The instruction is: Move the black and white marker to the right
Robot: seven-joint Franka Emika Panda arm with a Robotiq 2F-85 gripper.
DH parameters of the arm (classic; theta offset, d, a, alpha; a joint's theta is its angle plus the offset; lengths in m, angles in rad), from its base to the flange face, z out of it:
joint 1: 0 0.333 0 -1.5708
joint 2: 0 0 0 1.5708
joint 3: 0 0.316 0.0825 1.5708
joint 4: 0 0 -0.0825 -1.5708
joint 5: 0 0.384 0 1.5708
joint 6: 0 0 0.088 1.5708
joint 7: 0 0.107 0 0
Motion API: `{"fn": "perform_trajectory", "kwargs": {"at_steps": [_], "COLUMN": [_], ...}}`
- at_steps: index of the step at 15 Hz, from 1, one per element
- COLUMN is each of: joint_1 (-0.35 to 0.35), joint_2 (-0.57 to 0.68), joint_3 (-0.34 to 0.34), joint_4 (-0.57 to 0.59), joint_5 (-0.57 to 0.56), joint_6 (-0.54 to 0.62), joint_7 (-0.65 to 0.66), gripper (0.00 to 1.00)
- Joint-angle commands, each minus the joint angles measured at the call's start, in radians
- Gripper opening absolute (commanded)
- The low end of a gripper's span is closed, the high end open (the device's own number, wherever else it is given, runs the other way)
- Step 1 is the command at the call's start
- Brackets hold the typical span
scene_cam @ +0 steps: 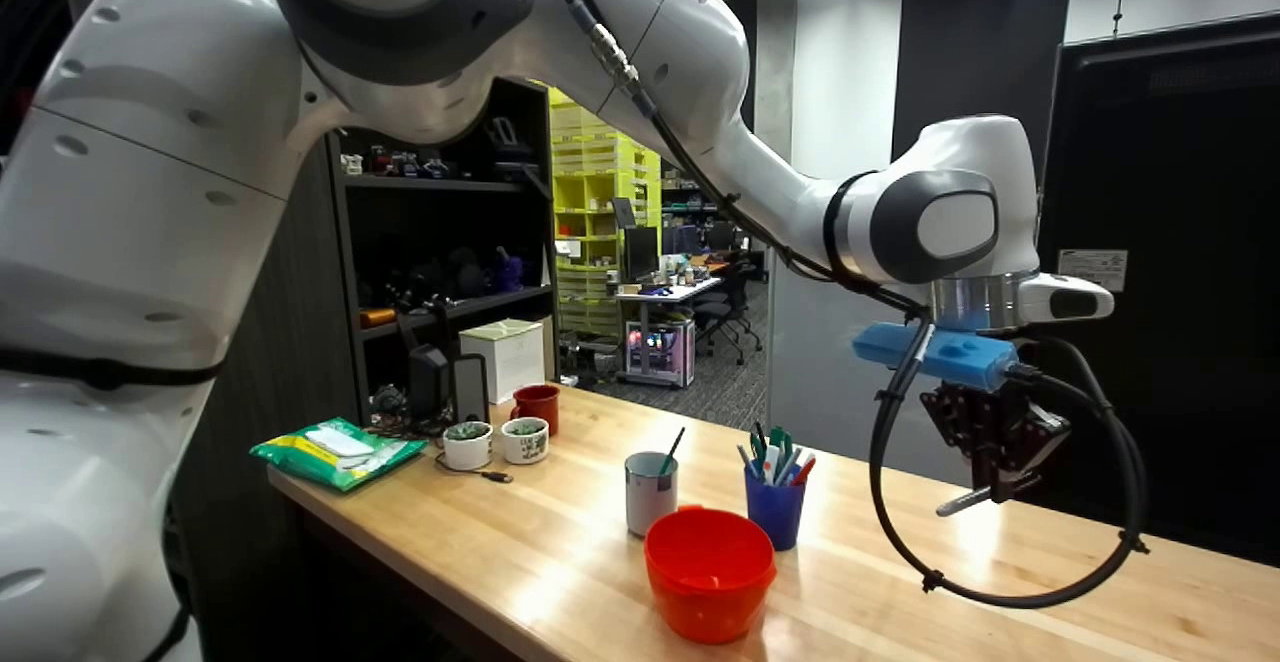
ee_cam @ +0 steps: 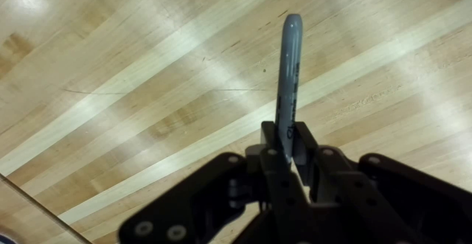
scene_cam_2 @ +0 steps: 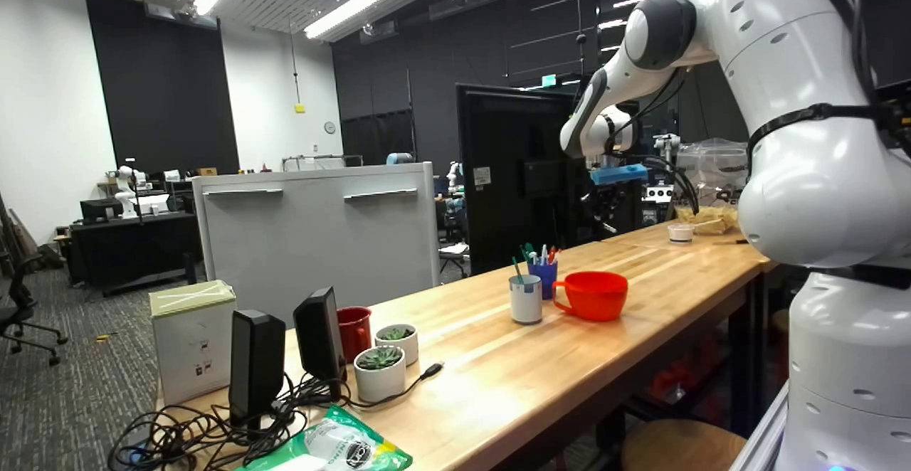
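Note:
The marker (ee_cam: 289, 70) has a grey-white barrel with black printing and a rounded end, in the wrist view. My gripper (ee_cam: 285, 128) is shut on it, and the marker's lower part is hidden between the fingers. In an exterior view the marker (scene_cam: 963, 502) sticks out nearly level from my gripper (scene_cam: 992, 487), above the wooden table (scene_cam: 860, 622). In an exterior view my gripper (scene_cam_2: 603, 209) is small and dark, with the marker (scene_cam_2: 608, 228) below it, over the far part of the table.
A red-orange cup with a handle (scene_cam: 710, 582), a blue pen holder (scene_cam: 775, 510) full of pens and a white-grey cup (scene_cam: 650, 497) stand together on the table. Small potted plants (scene_cam: 467, 447), a red mug (scene_cam: 537, 407) and a green bag (scene_cam: 340, 452) are at the far end.

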Motion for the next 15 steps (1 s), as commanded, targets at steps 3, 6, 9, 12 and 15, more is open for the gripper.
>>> {"fn": "perform_trajectory", "kwargs": {"at_steps": [3,6,9,12,15], "joint_1": [-0.011,-0.011,-0.016,-0.023,-0.031], "joint_2": [0.003,0.003,0.017,0.052,0.09], "joint_3": [0.011,0.011,0.011,0.013,0.019], "joint_4": [0.008,0.008,0.019,0.038,0.062], "joint_5": [-0.005,-0.005,-0.004,-0.004,0.003], "joint_6": [-0.005,-0.005,-0.008,-0.007,-0.005], "joint_7": [0.002,0.002,-0.001,-0.011,-0.014], "gripper": [0.14,0.14,0.04,0.04,0.04]}}
